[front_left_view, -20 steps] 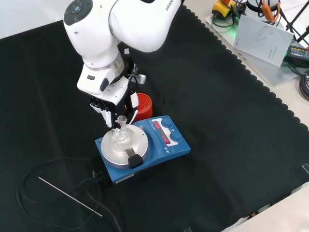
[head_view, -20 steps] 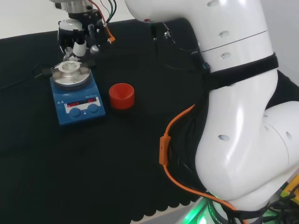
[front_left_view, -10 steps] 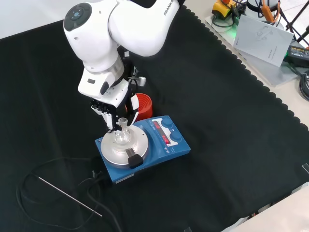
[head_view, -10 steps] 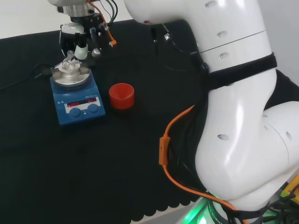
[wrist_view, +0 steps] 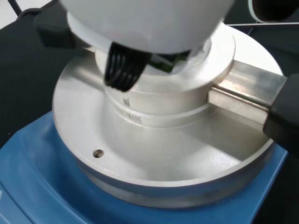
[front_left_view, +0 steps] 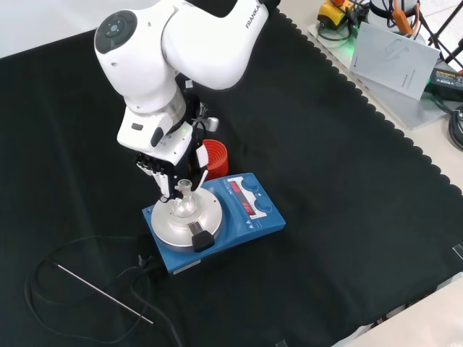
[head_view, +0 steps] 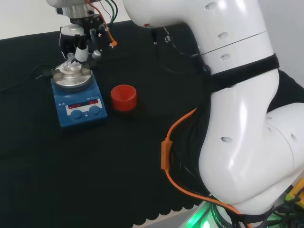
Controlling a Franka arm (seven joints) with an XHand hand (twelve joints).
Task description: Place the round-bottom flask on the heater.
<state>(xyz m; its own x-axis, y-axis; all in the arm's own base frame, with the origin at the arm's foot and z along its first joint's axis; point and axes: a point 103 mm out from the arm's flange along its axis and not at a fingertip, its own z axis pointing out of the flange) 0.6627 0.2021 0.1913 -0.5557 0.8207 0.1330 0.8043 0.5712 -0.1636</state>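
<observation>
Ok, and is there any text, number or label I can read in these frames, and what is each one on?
Arm link, front view: dark lettering, cut off at the view's top, not readable whole.
Front panel of the heater: red display digits, too small to read.
Round metal collar on the heater, wrist view: engraved lettering, too blurred to quote.

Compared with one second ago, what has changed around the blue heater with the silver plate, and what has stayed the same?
The black and white hand has come down slightly at the clear round-bottom flask, and its fingers are still close to the neck; whether they touch it is unclear. The flask stays seated on the blue heater with the silver plate. The red ribbed ring and the thin metal rod have not moved.
</observation>
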